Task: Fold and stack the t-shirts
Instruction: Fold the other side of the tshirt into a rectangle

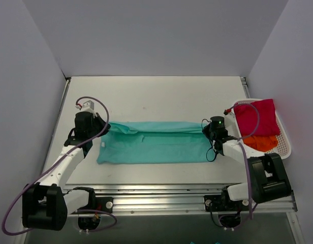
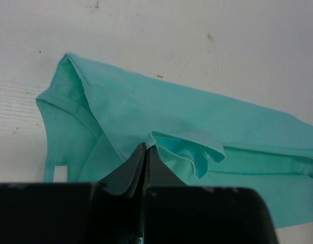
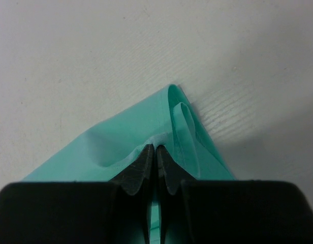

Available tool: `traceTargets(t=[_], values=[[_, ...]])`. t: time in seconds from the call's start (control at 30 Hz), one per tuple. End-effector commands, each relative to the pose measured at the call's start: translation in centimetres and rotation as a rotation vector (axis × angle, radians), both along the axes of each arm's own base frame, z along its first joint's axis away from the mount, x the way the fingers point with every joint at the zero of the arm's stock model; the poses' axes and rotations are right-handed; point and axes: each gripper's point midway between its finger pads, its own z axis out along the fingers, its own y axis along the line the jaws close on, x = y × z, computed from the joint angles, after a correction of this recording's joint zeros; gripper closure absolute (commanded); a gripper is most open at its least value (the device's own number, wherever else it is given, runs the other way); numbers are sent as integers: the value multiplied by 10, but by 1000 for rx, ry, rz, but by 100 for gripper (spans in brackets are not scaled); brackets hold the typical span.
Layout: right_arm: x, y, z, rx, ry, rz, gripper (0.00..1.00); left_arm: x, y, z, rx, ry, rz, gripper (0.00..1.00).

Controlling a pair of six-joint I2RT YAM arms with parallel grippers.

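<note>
The teal t-shirt lies on the table as a long folded band between the two arms. My left gripper is shut on a fold of cloth at the shirt's left end; the left wrist view shows its tips pinching the teal shirt. My right gripper is shut on the shirt's right end; in the right wrist view its tips pinch the teal cloth. A magenta-red t-shirt and an orange t-shirt lie in the basket at the right.
The white slotted basket stands at the table's right edge, close to the right arm. Grey walls close in the table on the left, back and right. A metal rail runs along the near edge.
</note>
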Motion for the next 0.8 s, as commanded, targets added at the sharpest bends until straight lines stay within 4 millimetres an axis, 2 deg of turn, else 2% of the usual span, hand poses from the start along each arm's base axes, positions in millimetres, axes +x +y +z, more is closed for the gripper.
traceTargets(t=[0.0,0.07,0.1,0.13,0.17,0.2,0.23,0.27,0.3,0.33,0.37,0.4,0.47,0.53,0.57,0.63,0.7,0.77], values=[[-10,-8,6,-31,-16,-38,100,-15,0,-6,36,2,23,98],[-19,-11,-1,-41,2,-48,100,-23,-3,-10,41,13,20,98],[-22,-12,0,-40,0,-54,100,-30,-4,-20,38,47,21,98],[-30,-15,-7,-47,25,-72,100,-33,2,-23,56,60,57,97],[-33,-17,-6,-45,23,-85,91,-37,1,-23,54,62,61,96],[-37,-19,-8,-48,31,-98,86,-45,2,-32,49,90,70,95],[-43,-19,-13,-30,38,-109,76,-50,3,-34,46,100,86,82],[-43,-16,-7,-18,20,-107,43,-55,3,-30,34,85,95,65],[-46,-16,-5,-12,22,-123,26,-64,1,-34,24,106,101,45],[-51,-16,-7,-14,38,-135,5,-69,3,-35,23,108,116,8],[-51,-13,0,-22,18,-143,0,-73,9,-26,28,73,148,6],[-53,-14,1,-28,19,-153,0,-79,14,-27,32,85,168,6],[-58,-12,5,-33,18,-161,0,-84,20,-11,28,30,192,6],[-61,-11,8,-29,15,-168,0,-90,23,-4,27,16,207,6],[-61,-9,15,-16,-8,-162,0,-92,25,3,19,-11,213,6],[-62,-4,23,-17,-20,-147,0,-94,24,6,9,-19,210,6],[-60,-3,38,-23,-52,-155,0,-94,22,5,-1,-10,207,6],[-63,-6,45,-35,-56,-163,0,-93,20,-7,-3,25,206,6]])
